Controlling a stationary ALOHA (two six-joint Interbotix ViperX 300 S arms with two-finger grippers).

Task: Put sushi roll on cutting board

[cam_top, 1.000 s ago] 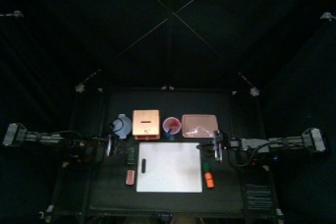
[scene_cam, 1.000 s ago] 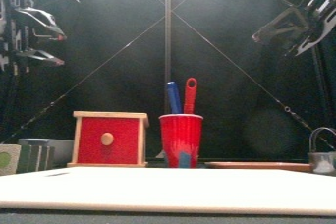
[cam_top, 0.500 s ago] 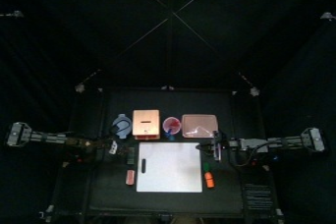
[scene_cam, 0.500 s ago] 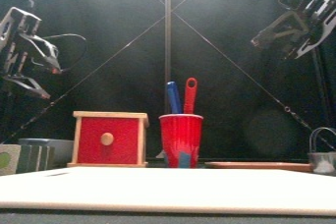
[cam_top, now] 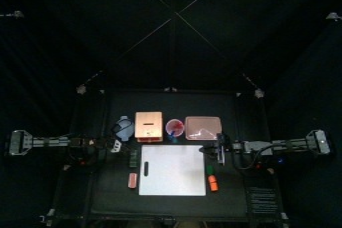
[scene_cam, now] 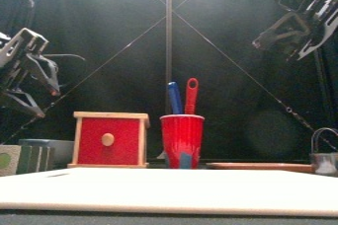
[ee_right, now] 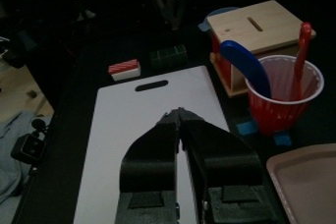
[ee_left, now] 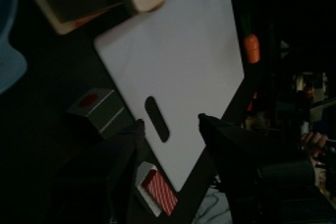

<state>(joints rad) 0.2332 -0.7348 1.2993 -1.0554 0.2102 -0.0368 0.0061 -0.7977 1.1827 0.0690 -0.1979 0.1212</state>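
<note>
The white cutting board lies at the table's front middle and also shows in the front view and both wrist views. The sushi roll, small with red and white, lies on the table just off the board's left edge; the wrist views show it too. My left gripper hangs open and empty above the board's left edge. My right gripper is shut and empty above the board's right edge.
Behind the board stand an orange-tan wooden box, a red cup with a blue and a red utensil, and a pinkish tray. A small orange item lies right of the board. A bluish thing lies at back left.
My left arm has come down lower in the front view. The right arm has hardly moved. Nothing on the table has shifted.
</note>
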